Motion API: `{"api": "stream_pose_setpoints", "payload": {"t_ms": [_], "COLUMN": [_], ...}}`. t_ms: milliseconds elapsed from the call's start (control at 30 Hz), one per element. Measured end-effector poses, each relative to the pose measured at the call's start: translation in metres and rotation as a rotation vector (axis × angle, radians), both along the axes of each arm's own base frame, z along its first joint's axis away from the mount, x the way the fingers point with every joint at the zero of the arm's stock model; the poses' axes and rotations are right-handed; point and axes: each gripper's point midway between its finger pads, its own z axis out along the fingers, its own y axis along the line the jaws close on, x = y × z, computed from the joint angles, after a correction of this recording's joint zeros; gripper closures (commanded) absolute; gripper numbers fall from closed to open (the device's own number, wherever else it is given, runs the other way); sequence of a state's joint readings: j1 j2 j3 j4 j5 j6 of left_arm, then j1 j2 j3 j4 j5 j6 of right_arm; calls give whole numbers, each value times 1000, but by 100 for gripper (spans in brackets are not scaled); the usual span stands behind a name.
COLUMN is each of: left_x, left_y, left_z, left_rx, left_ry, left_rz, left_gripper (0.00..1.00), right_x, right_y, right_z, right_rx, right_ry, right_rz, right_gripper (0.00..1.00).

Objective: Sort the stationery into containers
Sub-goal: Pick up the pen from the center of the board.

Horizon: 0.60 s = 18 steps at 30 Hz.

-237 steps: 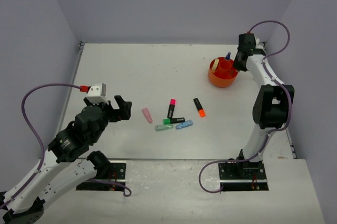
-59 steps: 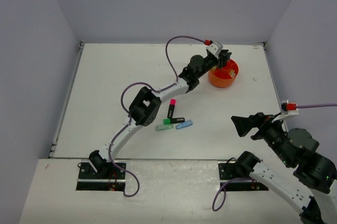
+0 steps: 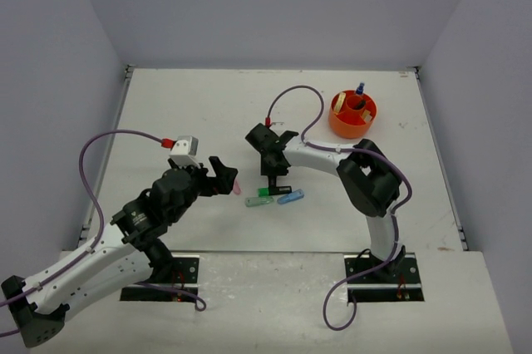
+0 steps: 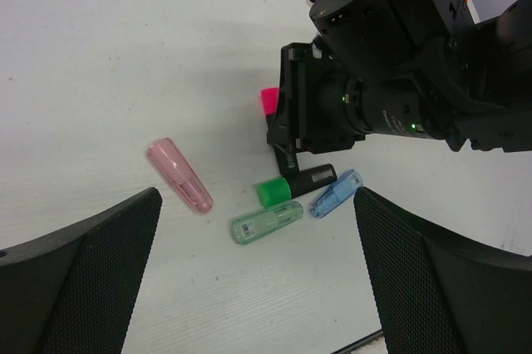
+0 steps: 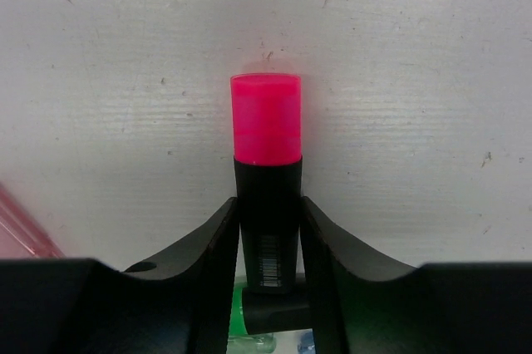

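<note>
The pink highlighter (image 5: pixel 266 134), black body with pink cap, lies on the table between my right gripper's (image 5: pixel 268 229) fingers, which are shut on its black body; the gripper also shows in the top view (image 3: pixel 272 169). Below it lie the green highlighter (image 4: pixel 293 185), a pale green clip (image 4: pixel 266 223) and a blue clip (image 4: pixel 337 193). A pink clip (image 4: pixel 179 175) lies to their left. My left gripper (image 4: pixel 254 204) is open and empty, hovering near these items, beside the pink clip (image 3: pixel 236 189). The orange tub (image 3: pixel 334 123) stands at the far right.
The tub holds a blue highlighter (image 3: pixel 360 88) standing upright and a beige piece (image 3: pixel 340 101) in its compartments. The right arm stretches from its base across the middle of the table. A purple cable (image 3: pixel 295 96) arcs above the right wrist.
The left arm has pulled back from the tub to the near left. The right arm has reached out from the near right and closed on the pink highlighter. The orange highlighter is gone from the table.
</note>
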<state>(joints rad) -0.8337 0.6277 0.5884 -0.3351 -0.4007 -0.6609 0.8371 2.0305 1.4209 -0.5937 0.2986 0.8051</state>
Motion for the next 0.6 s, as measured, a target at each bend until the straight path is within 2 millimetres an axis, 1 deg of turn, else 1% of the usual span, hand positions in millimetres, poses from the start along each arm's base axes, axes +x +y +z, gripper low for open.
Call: {"api": "stream_pose_setpoints", "payload": {"t_ms": [167, 200, 300, 333, 433, 533, 600], "left_x": [0, 0, 1, 1, 2, 4, 4], "left_y": [0, 0, -1, -1, -3, -5, -8], "left_z": [0, 0, -3, -4, -10, -15, -13], "left_rx": [0, 1, 8, 10, 20, 23, 5], "left_ry": [0, 1, 7, 9, 22, 38, 38], "left_rz": [0, 0, 0, 0, 1, 4, 1], "left_gripper": [0, 0, 0, 0, 0, 0, 0], "right_x": [0, 0, 1, 1, 3, 1, -7], "right_y": [0, 0, 1, 1, 1, -5, -9], "right_z": [0, 0, 1, 1, 5, 26, 51], "right_rx": [11, 12, 14, 13, 8, 15, 47], "right_ry": [-7, -8, -13, -15, -30, -81, -149], "right_rz": [-4, -4, 0, 4, 27, 62, 116], "right_gripper": [76, 77, 97, 100, 100, 100, 100]}}
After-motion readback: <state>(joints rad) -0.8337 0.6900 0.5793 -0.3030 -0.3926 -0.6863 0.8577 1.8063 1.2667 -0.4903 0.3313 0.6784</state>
